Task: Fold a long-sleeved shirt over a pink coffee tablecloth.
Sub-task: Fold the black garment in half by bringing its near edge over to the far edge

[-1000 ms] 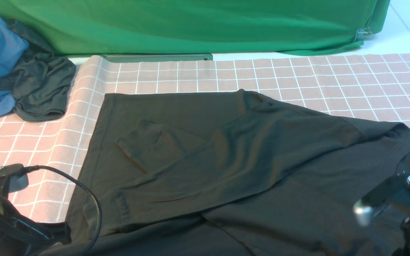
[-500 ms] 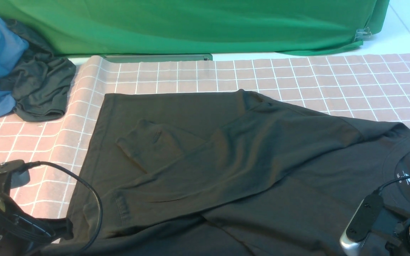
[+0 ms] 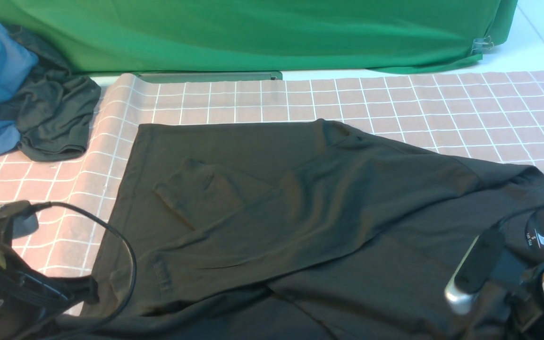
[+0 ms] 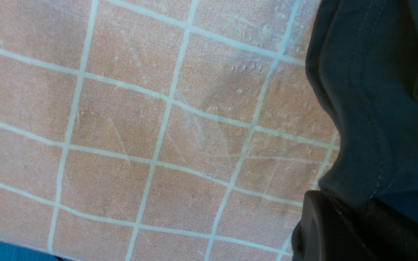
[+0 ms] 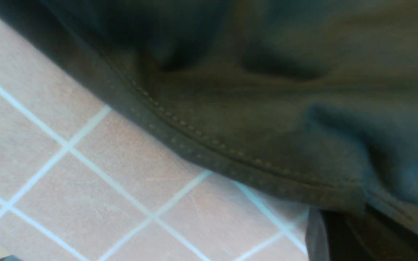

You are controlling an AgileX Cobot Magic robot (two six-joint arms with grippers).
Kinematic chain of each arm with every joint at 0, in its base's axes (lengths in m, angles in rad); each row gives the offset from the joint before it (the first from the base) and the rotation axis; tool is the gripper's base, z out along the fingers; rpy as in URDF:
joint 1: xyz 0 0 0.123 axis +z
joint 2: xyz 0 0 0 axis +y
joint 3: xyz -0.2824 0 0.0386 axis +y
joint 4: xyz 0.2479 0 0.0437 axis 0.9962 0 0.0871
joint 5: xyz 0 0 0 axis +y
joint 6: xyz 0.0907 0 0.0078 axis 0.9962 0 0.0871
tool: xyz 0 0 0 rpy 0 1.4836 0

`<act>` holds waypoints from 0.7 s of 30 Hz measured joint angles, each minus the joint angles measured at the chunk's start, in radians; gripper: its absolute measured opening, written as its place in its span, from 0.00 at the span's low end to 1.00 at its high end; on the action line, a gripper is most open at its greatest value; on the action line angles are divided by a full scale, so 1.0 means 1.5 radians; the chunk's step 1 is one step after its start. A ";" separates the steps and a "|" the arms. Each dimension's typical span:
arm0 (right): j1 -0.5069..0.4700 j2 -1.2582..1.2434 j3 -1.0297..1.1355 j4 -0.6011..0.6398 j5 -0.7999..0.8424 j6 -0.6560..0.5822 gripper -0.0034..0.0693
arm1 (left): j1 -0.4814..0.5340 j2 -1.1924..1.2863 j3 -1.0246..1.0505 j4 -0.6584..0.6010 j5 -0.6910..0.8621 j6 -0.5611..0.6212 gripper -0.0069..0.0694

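Right gripper (image 5: 345, 226) tight on long-sleeved shirt (image 3: 300, 212)

Close, slightly blurred look at a black long-sleeved shirt (image 5: 267, 90) in soft knit, filling more than half the frame. Stitched hem (image 5: 201, 134) running diagonally across, with a row of small even stitches just inside the edge. Beneath it, pink coffee tablecloth (image 5: 67, 188), crossed by thin white lines (image 5: 64, 145) forming squares. Fabric rumpled into shadowed folds beside the dark right gripper (image 5: 343, 224), clamped on the hem's edge in one corner.
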 joint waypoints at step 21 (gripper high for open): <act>-0.147 -0.045 -0.142 -0.045 0.034 -0.015 0.12 | 0.117 0.113 -0.224 -0.099 -0.021 -0.002 0.15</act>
